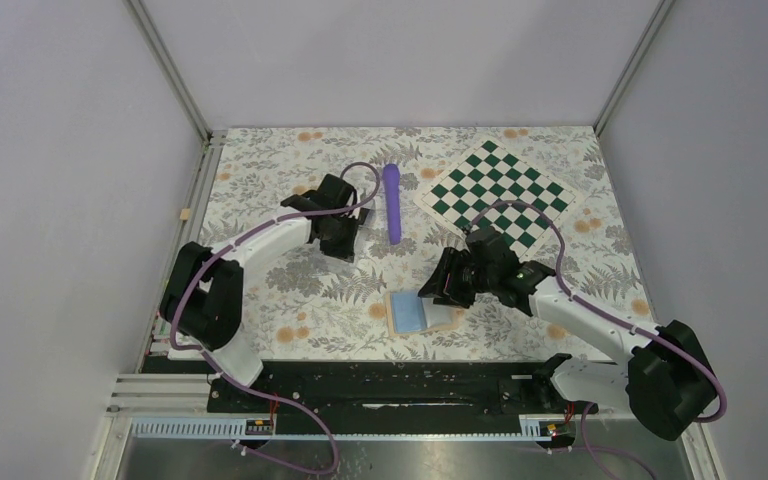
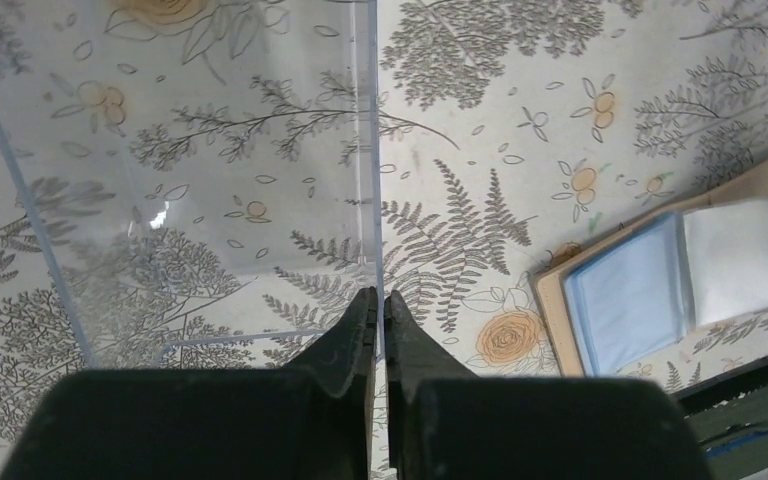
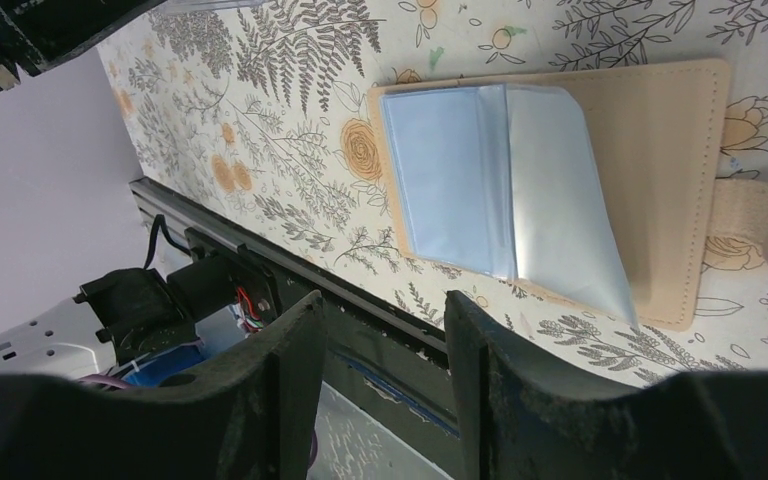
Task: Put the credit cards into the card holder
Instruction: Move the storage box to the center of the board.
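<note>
Left claw: I see it pinched shut on the thin wall of the clear plastic box, at 10 o'clock on the table.
Right claw: about half spread, holding nothing, at the holder's 12 o'clock edge.
Card holder: lies open, blue-grey inside up, at the table's 6 o'clock.

Fixed overhead camera looks steeply down on the whole table from its 6 o'clock edge; both wrist cameras skim close above it, sharing the open card holder, at 3 o'clock left, 1 o'clock right
</note>
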Tool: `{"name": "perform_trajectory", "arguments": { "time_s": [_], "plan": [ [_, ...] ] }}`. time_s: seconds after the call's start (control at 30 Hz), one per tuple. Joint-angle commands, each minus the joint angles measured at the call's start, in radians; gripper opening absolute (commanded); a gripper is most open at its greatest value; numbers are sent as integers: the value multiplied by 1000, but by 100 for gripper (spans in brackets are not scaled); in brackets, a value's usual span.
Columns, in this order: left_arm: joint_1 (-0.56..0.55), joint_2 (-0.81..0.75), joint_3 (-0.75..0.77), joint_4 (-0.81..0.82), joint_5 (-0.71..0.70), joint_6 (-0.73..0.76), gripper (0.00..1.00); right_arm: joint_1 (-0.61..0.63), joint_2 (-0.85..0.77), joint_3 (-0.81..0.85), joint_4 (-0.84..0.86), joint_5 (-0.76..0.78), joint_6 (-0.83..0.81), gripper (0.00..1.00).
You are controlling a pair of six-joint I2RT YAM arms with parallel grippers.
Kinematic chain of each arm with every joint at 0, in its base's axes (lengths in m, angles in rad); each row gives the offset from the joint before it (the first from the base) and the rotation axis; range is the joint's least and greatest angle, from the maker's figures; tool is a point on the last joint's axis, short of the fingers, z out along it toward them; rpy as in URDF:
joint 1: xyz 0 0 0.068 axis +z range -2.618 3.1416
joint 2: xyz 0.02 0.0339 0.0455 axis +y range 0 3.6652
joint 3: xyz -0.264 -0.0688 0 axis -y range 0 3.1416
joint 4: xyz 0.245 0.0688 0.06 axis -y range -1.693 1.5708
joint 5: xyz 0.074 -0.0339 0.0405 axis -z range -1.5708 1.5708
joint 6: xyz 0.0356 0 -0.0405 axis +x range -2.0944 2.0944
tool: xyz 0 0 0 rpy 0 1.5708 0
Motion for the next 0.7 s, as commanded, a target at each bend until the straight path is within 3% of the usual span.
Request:
{"name": "perform_trajectory", "arguments": {
  "time_s": [0.0, 0.33, 0.6, 0.67],
  "plan": [
    [-45, 13, 69, 12, 44, 104, 0, -17, -12, 77, -74, -6, -78, 54],
    [-151, 40, 95, -26, 25, 257, 0, -80, 52, 212, -213, 5, -261, 68],
    [-247, -5, 22, 13, -33, 304, 0, -193, 162, 295, -215, -60, -361, 80],
    [-255, -17, 4, 20, -54, 287, 13, -198, 208, 335, -221, -72, -395, 81]
  ]
}}
